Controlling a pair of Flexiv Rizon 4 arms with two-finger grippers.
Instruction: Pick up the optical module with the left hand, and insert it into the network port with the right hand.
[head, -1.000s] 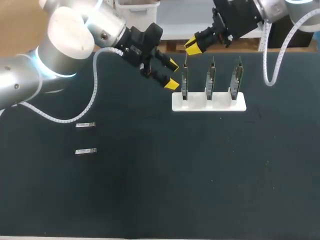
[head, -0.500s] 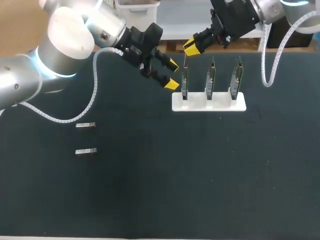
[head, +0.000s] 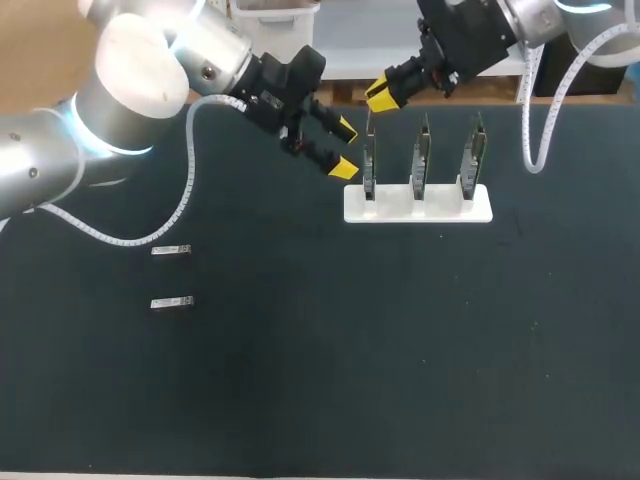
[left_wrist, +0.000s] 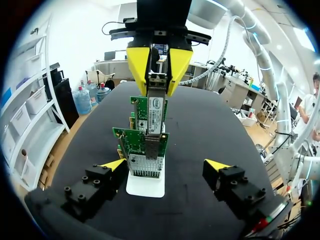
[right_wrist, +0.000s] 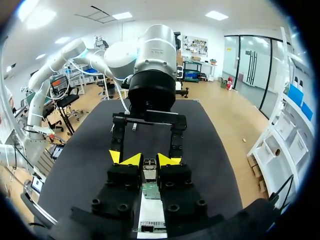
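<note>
The right hand (head: 378, 97), at the upper middle of the head view, is clamped with both yellow tips on the optical module (left_wrist: 156, 112). The module is a slim metal bar held upright, with a white printed label on its face (the print is too fine to make out). The left wrist view shows it best: the module's lower end meets the top edge of the nearest network card (left_wrist: 131, 142), a green circuit board with a perforated metal bracket. Whether it sits in the port cannot be told. The right wrist view shows only the module's squarish metal end, pinched between that hand's own tips. The left hand (head: 342, 148) hangs just left of that card, its fingers spread wide with nothing between them. Three such cards stand upright, side by side, in a white rack (head: 445, 208) on the matte black worktop (head: 400, 340). Only the head view shows two spare modules (head: 171, 250) lying flat at the left middle of the frame, one below the other and well apart from the rack.
</note>
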